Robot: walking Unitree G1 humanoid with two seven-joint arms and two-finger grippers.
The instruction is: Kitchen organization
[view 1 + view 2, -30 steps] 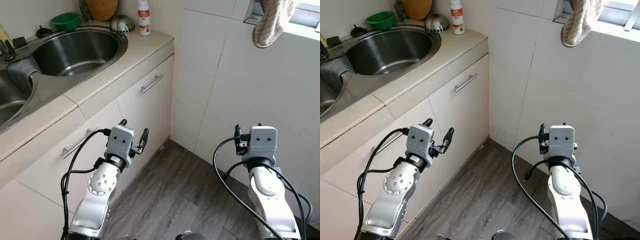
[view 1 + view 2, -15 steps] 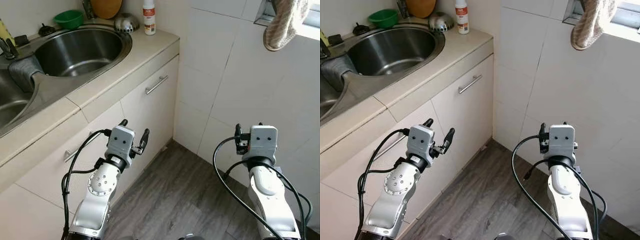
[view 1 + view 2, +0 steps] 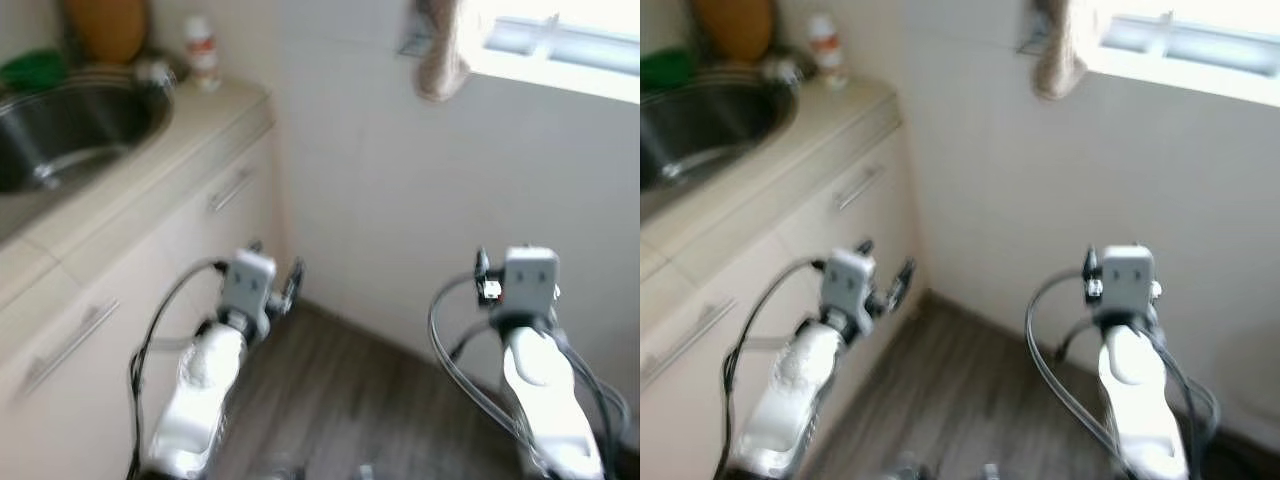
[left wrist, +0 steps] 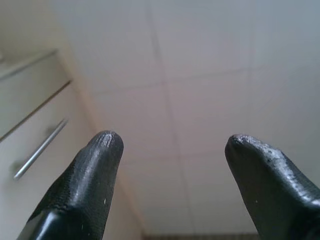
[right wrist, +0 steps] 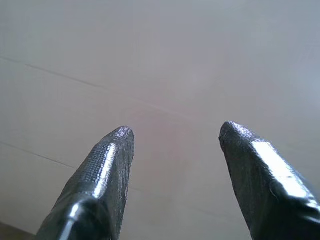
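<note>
A: Left wrist view: is the left tool [image 4: 170, 145] carrying anything?
B: No, both gape wide and empty, the right tool [image 5: 172, 135] facing tile; the bottle [image 3: 203, 66] sits on the surface [image 3: 150, 160], probably handy to the sink [image 3: 75, 130].

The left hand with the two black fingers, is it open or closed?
Open. The left hand has its two fingers spread wide apart, with only bare wall tile between them and nothing held.

1 sink [image 3: 70, 125], 1 bottle [image 3: 203, 66], 2 cabinet handles [image 3: 232, 187].
</note>
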